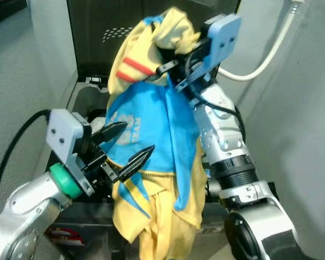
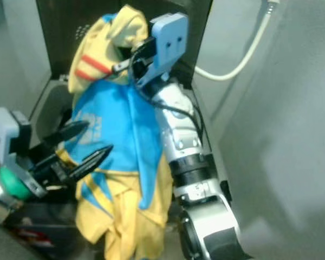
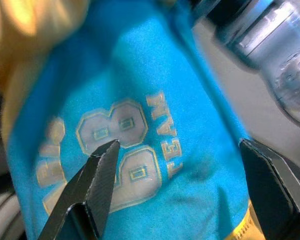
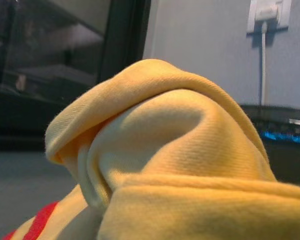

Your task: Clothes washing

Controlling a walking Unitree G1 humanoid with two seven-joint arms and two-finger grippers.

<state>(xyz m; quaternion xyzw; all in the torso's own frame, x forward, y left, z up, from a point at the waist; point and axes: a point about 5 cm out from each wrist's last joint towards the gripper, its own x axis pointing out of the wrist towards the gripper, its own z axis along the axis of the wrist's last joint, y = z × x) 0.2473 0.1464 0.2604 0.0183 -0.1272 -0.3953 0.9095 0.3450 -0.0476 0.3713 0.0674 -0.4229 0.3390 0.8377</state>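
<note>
Jersey [image 1: 151, 135], blue/yellow, hangs at 12 o'clock from right gripper [image 1: 170, 67], fingers clamped on its yellow top fold, above the washer [image 1: 89, 95] opening. Left gripper [image 1: 127, 146], jaws apart, sits at 8 o'clock by the fabric. Step: loading, prob. Next: close left gripper on the blue panel. Drum interior hidden behind cloth.

Jersey [image 1: 162, 135]: blue panel, pale-gold outlined "8" and "TEAM" lettering; yellow top and hem, red stripes near top. Gripper housings pale blue; fingers black.
</note>
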